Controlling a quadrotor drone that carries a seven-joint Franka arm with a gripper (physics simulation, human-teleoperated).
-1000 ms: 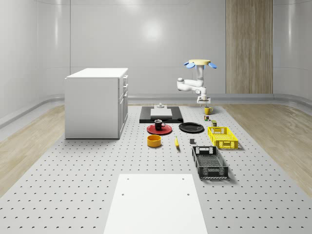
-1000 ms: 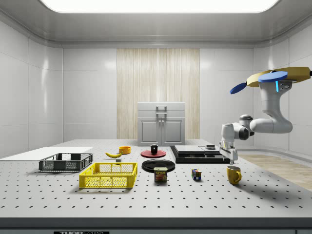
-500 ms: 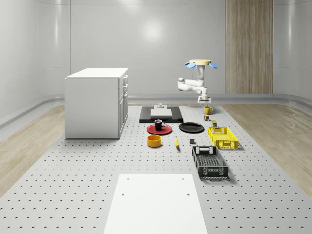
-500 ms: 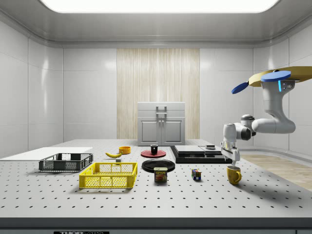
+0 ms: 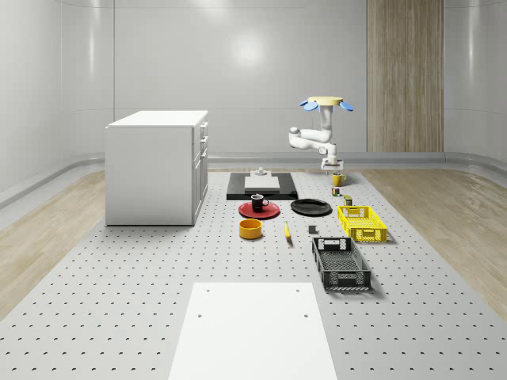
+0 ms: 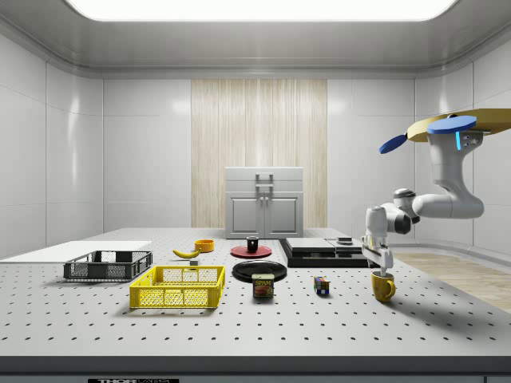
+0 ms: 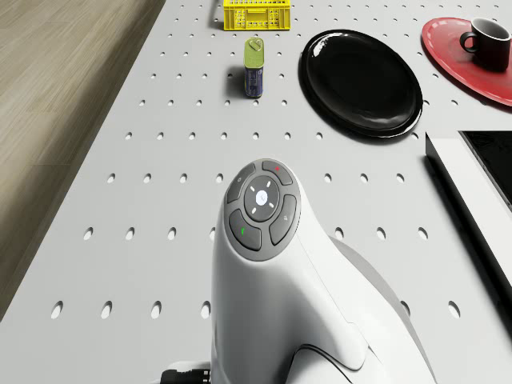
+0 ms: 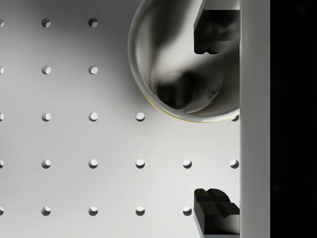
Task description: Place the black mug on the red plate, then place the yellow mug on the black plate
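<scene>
Grey perforated counter (image 5: 119, 301) in a white-walled room. Lower right of centre in the whole-scene view, a black crate (image 5: 341, 264), then a yellow crate (image 5: 362, 222) above it. Farther back, near the middle of the frame, the black mug (image 5: 257, 203) already on the red plate (image 5: 269, 213); just to its right, the black plate (image 5: 310, 207), bare. Farthest, right of centre, the yellow mug (image 5: 338, 180) upright on the counter, well apart from that plate. Above it the drone (image 5: 325, 103), hovering, arm bent down.

At the right of the side view, the pincer (image 6: 382, 268) just over the yellow mug (image 6: 383, 286). From the wrist, pincer (image 8: 215, 121) spread wide across the rim: one finger (image 8: 213, 29) over the mug's mouth, the other outside the wall.

Likely step: closing on the rim. Risks: tipping or shoving the mug through drone sway during the closing; a thin rim grip slipping in the lift.
</scene>
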